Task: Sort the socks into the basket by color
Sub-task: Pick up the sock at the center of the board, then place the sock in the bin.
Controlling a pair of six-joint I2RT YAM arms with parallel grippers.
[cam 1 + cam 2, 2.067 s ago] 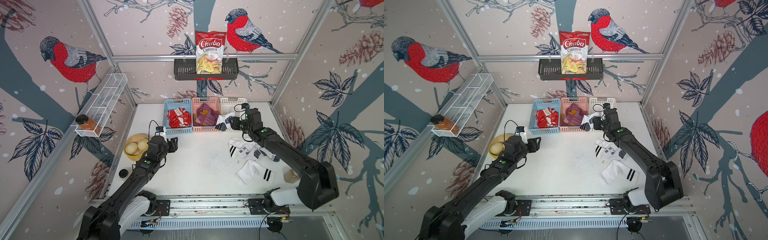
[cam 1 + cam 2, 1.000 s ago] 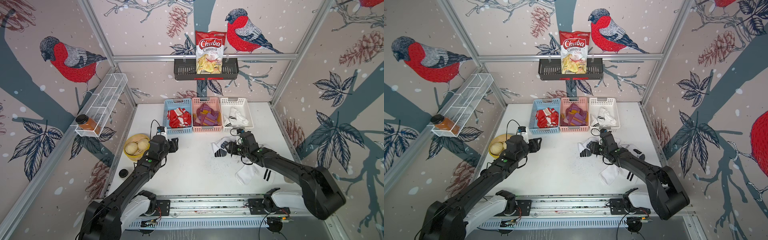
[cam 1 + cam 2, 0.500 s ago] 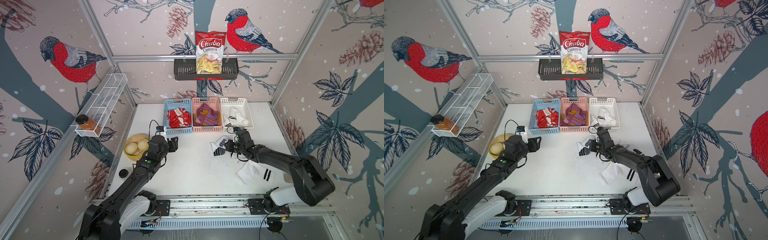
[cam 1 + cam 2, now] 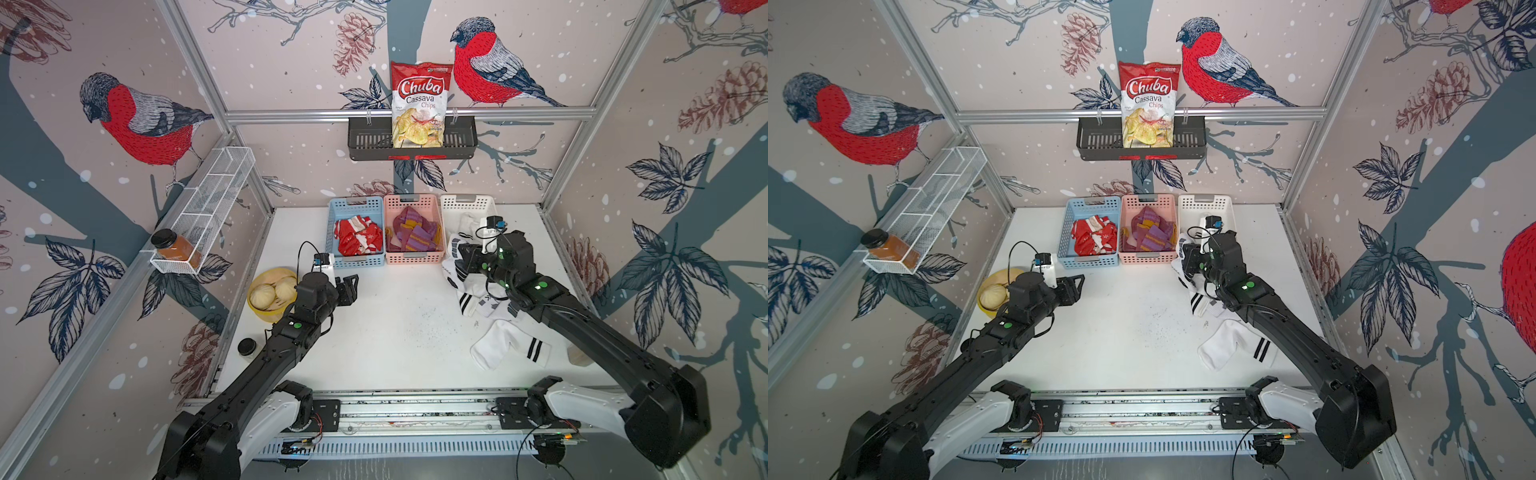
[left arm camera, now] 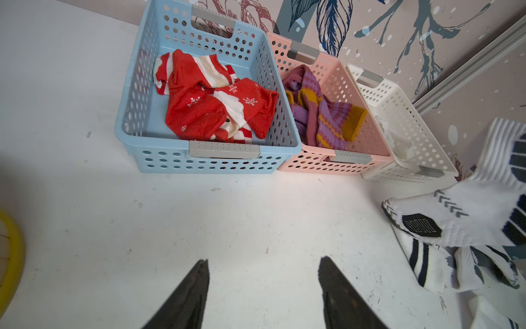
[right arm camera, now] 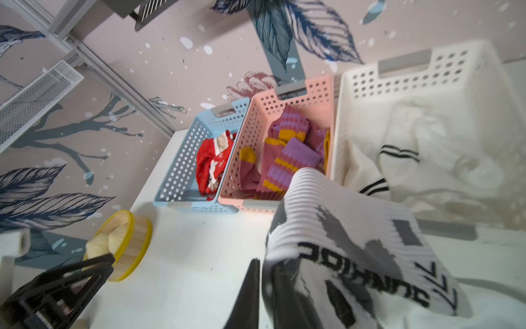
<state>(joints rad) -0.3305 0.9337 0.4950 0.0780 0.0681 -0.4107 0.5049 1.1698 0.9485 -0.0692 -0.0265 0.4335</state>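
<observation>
My right gripper (image 4: pixel 459 254) (image 6: pixel 266 265) is shut on a white sock with black marks (image 6: pixel 355 242) (image 4: pixel 452 268). It hangs above the table just before the white basket (image 4: pixel 467 200), which holds white socks. Two more white socks with black stripes (image 4: pixel 509 347) (image 4: pixel 478 301) lie on the table under the right arm. The blue basket (image 4: pixel 355 262) holds red-and-white socks (image 5: pixel 216 108), and the pink basket (image 4: pixel 413 258) holds purple-and-mustard socks (image 5: pixel 321 119). My left gripper (image 4: pixel 351 286) (image 5: pixel 263 259) stands open over bare table with nothing between its fingers.
A yellow bowl of buns (image 4: pixel 270 293) sits by the left arm, with a black lid (image 4: pixel 248 346) nearer the front. A jar (image 4: pixel 176 249) lies in the wire shelf on the left wall. A chips bag (image 4: pixel 417 106) stands in the black rack.
My right gripper already held a white sock by the white basket and carried it out over the table, then back toward the white basket. The left arm has not moved.
</observation>
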